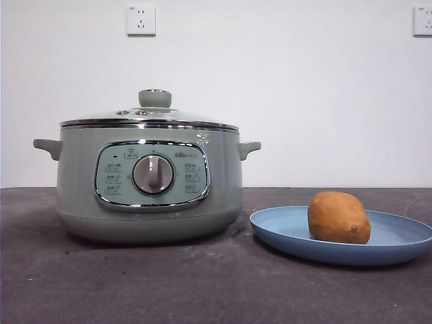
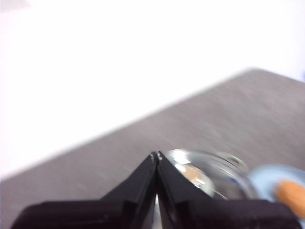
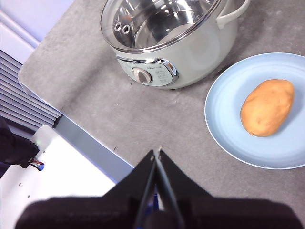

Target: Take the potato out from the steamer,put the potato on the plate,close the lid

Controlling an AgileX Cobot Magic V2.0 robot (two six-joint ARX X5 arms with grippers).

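The potato (image 1: 338, 217) lies on the plate (image 1: 283, 229), long axis front to back in the front view, and the lid (image 1: 150, 116) sits on the steamer (image 1: 81, 182). Both the left gripper (image 2: 156, 154) and right gripper (image 3: 157, 152) hang clear above the surface, jaws together; nothing looks left to do.

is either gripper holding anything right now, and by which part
Nothing is held. The left gripper and right gripper are both shut on nothing, up off the table; the potato lies on the plate.
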